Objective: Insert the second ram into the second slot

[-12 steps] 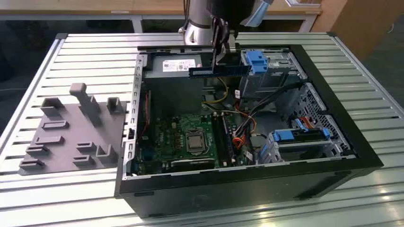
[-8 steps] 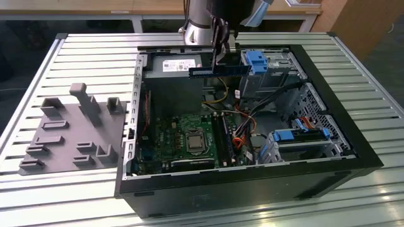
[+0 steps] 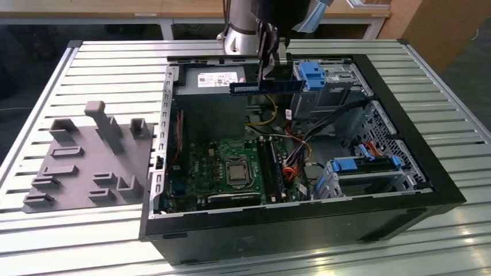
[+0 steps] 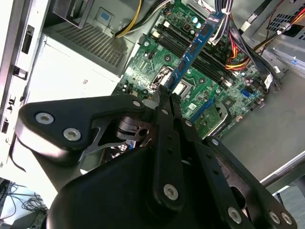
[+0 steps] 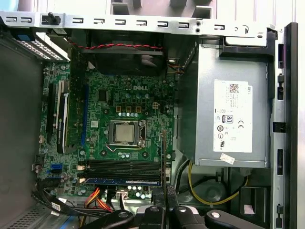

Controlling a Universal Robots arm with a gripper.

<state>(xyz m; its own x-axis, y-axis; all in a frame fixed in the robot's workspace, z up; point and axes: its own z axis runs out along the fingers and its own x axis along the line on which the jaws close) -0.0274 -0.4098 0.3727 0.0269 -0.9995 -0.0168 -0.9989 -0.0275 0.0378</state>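
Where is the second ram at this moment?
In the exterior view the second ram is held level in the gripper above the open case, between the power supply and the blue drive-bay clip, not yet in a slot.

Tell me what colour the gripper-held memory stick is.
The thin, long memory stick is dark blue, clearest in the second wrist view.

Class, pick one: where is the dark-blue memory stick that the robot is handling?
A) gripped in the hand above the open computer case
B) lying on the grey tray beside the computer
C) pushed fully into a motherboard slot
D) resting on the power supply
A: the hand is shut on the memory stick, which hangs in the air above the open computer case, clear of the motherboard.
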